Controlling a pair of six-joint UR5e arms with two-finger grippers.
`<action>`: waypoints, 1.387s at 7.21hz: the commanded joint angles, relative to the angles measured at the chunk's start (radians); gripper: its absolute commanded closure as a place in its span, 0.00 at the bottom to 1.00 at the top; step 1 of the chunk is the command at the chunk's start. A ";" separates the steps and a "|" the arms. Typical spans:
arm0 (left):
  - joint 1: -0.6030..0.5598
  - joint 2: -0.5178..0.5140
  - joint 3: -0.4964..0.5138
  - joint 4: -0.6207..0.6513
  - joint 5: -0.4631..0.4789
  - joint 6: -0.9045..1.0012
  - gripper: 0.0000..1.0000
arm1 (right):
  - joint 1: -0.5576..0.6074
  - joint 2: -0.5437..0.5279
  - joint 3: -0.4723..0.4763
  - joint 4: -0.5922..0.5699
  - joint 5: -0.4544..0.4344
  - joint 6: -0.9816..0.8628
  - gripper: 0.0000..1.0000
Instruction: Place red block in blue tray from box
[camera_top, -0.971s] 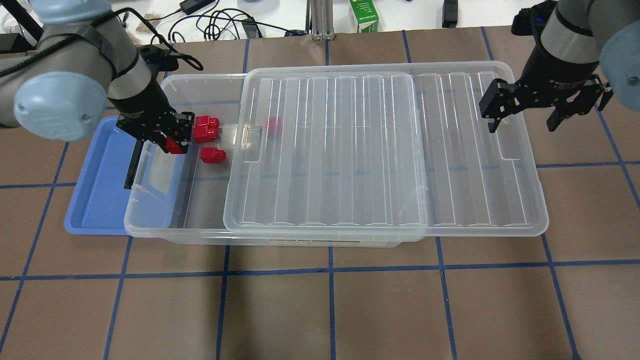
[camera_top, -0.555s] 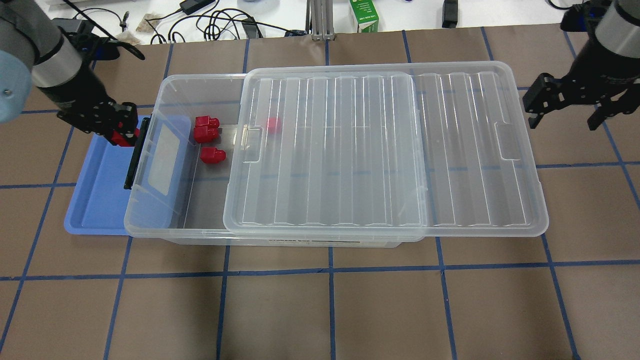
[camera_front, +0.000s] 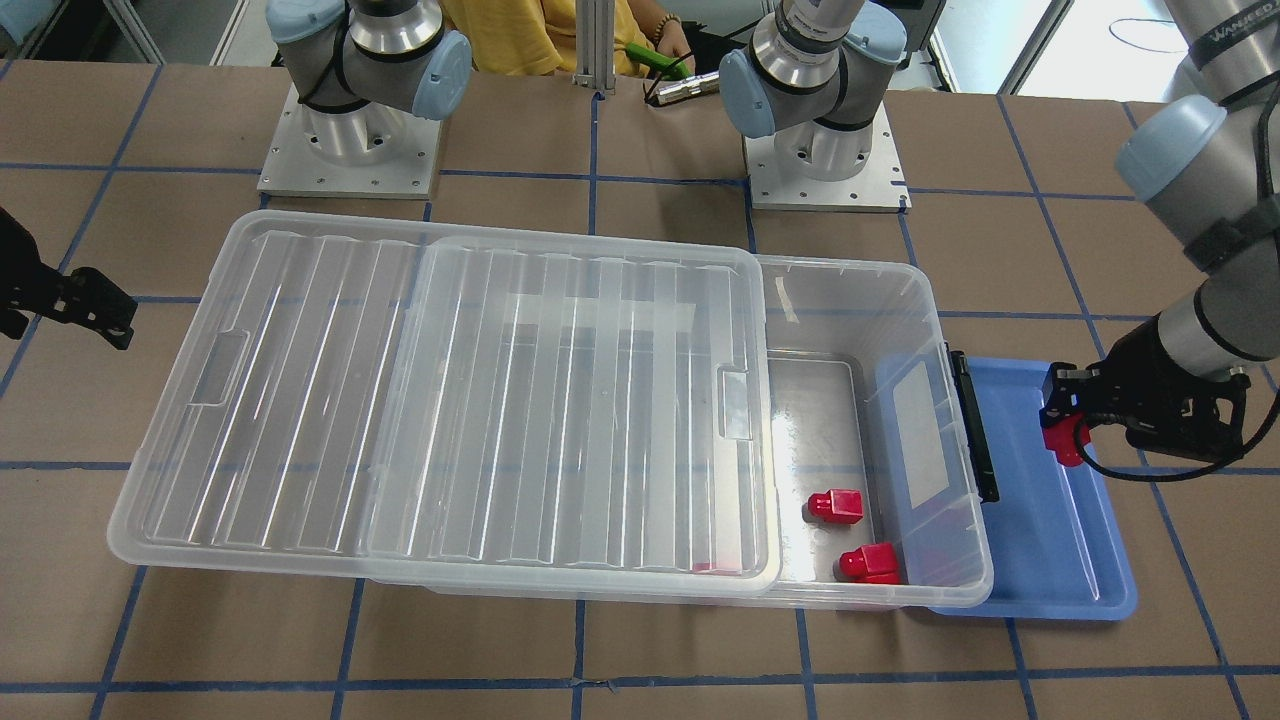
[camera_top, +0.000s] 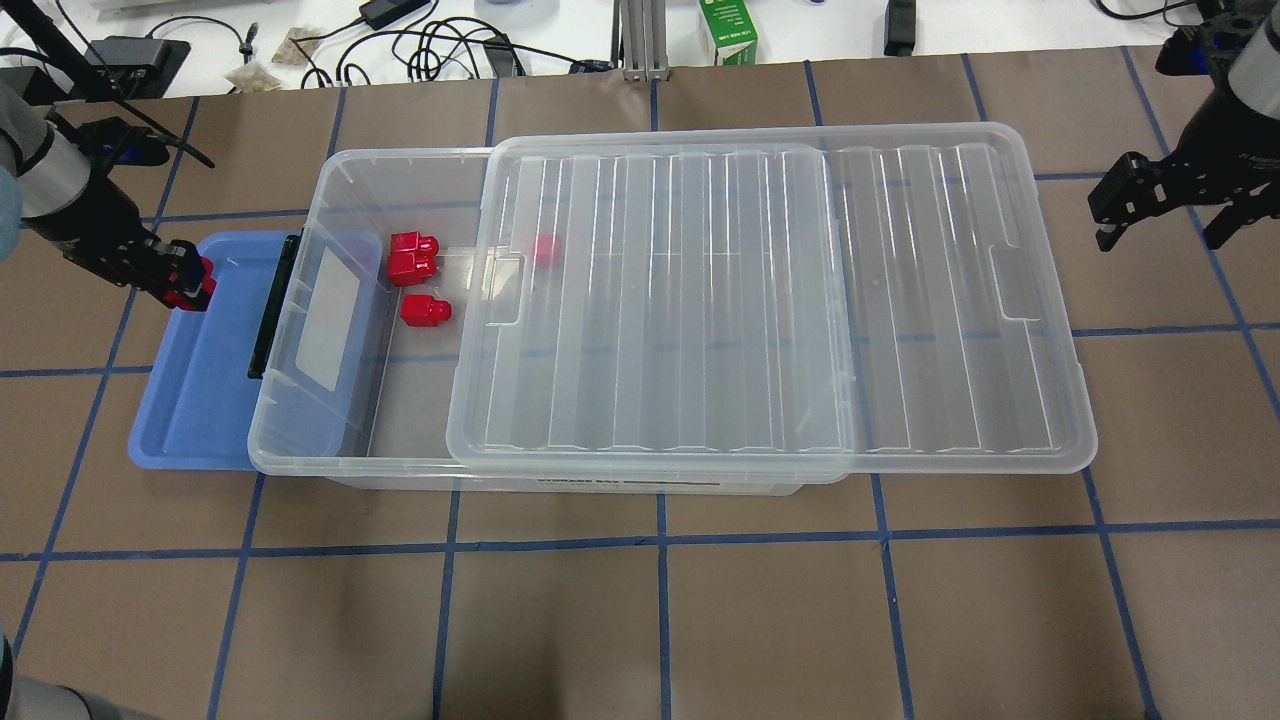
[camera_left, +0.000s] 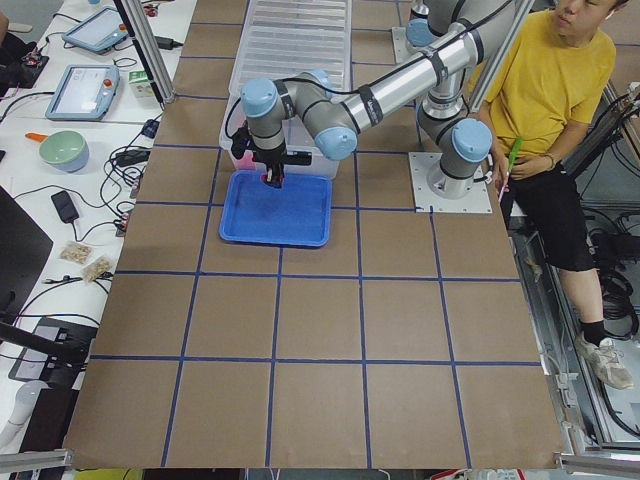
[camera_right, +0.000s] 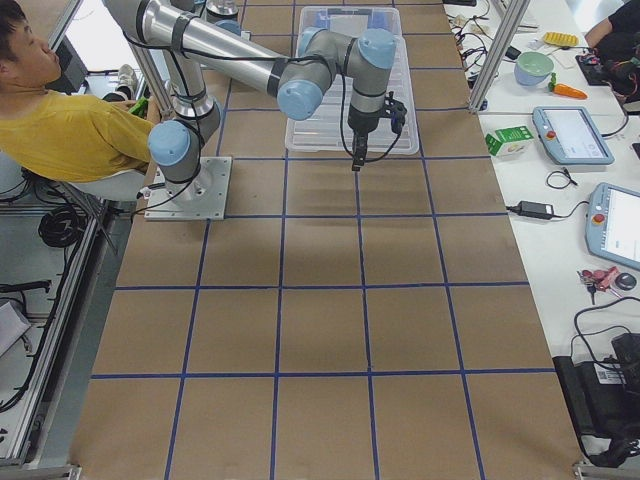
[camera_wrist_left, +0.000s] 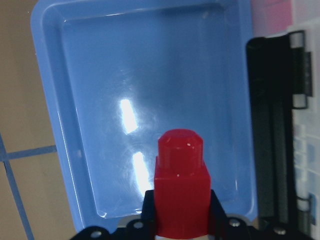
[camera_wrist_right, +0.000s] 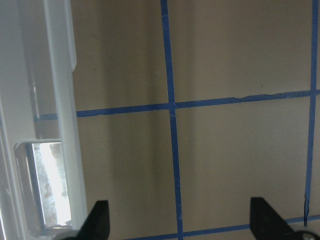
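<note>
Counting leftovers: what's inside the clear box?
In its open end lie one red block and another block, possibly more. A red blur shows through the lid, which obscures the rest.

Robotics lab, robot arms on bolted base plates, tape-gridded table, teach pendants, cables, seated operator.

Open over blue tray floor; hemmed on one side by black latch and box wall. Shut off by lid over most of box; open strip at latch end, around red blocks.
</note>
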 joint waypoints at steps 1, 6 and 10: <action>0.003 -0.093 -0.031 0.116 0.001 0.004 1.00 | -0.001 0.040 0.027 -0.017 0.005 -0.001 0.00; 0.003 -0.147 -0.088 0.206 0.007 -0.002 0.30 | 0.011 0.068 0.026 -0.010 0.018 0.004 0.00; -0.003 -0.065 -0.035 0.052 0.016 -0.016 0.05 | 0.083 0.070 0.027 -0.011 0.018 -0.001 0.00</action>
